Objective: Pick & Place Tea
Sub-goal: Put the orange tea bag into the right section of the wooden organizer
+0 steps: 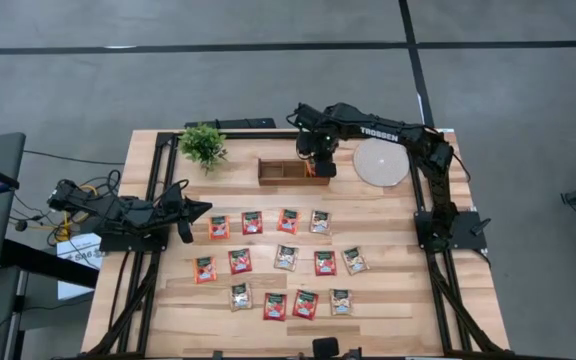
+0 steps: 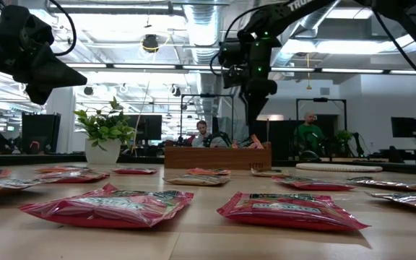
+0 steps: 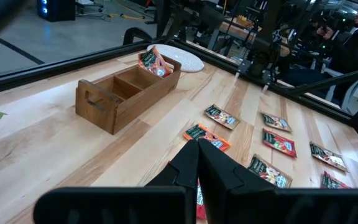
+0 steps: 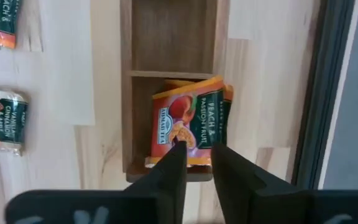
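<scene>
Bench (image 1: 388, 225) of pale wood, seen from above, with both arms. Along its far edge stand a small potted plant (image 1: 204, 145), a wooden three-compartment box (image 1: 293, 171) and a round pale disc (image 1: 381, 162). Thirteen or so tea sachets (image 1: 286, 257), red and pale beige, lie flat in three loose rows across the middle and near part of the bench, none of them yet moved, so most of the task appears to remain. The box's compartment nearest the disc holds at least two orange peach sachets (image 4: 191, 121), one over the other and leaning on the wall; the other two compartments are bare. The right gripper (image 4: 196, 163) hangs directly over that filled compartment, its fingers a narrow gap apart; the top sachet shows through the gap, and whether the fingertips touch it cannot be told, so this reads as a placing just at release. The left gripper (image 3: 197, 165) waits by the bench's left edge, fingers pressed together and holding nothing
</scene>
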`<action>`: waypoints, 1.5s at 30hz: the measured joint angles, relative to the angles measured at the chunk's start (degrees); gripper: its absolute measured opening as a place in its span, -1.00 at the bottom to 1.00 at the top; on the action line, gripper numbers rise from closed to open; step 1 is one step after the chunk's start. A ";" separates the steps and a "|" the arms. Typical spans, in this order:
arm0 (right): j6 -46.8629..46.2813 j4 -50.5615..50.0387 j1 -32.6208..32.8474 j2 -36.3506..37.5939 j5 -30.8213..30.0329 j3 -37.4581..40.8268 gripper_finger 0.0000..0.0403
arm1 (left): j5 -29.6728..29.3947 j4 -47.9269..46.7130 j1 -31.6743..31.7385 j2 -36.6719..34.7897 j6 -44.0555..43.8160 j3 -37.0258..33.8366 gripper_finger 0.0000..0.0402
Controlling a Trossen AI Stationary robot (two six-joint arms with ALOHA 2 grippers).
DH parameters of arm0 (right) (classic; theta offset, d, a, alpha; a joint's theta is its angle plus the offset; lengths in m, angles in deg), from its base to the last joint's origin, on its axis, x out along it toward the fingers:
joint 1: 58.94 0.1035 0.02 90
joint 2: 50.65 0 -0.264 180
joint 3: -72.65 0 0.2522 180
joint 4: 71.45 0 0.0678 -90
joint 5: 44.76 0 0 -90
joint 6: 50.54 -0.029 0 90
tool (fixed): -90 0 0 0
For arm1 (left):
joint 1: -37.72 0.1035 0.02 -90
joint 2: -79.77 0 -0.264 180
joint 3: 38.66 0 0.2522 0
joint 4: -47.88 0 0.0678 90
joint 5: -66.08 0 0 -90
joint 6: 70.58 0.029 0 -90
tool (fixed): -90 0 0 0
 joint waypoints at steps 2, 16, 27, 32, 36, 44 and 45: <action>0.00 0.11 -0.29 0.03 0.01 1.19 -0.58 | 0.01 0.00 0.00 0.00 0.02 -0.02 -1.00; -1.92 2.73 -0.58 0.01 -0.22 3.71 -0.54 | 0.01 0.00 0.00 0.00 -0.02 0.00 -1.00; -2.64 2.63 -0.60 0.05 -3.33 3.71 -0.54 | 0.01 0.00 0.00 0.00 0.02 0.00 -1.00; -2.57 2.63 -0.74 0.06 -4.72 3.71 -0.54 | 0.01 0.00 0.00 0.00 0.02 -0.02 -1.00; -1.60 3.07 -1.42 0.06 -4.72 3.71 -0.54 | 0.01 0.00 0.01 0.00 0.03 0.00 -1.00; -1.15 3.25 -3.58 0.11 -1.72 4.03 -0.54 | 0.01 0.00 0.02 0.00 0.04 -0.02 -1.00; -1.14 3.47 -3.55 0.17 -1.67 4.55 -0.54 | 0.01 -0.01 0.01 0.00 0.04 -0.02 -1.00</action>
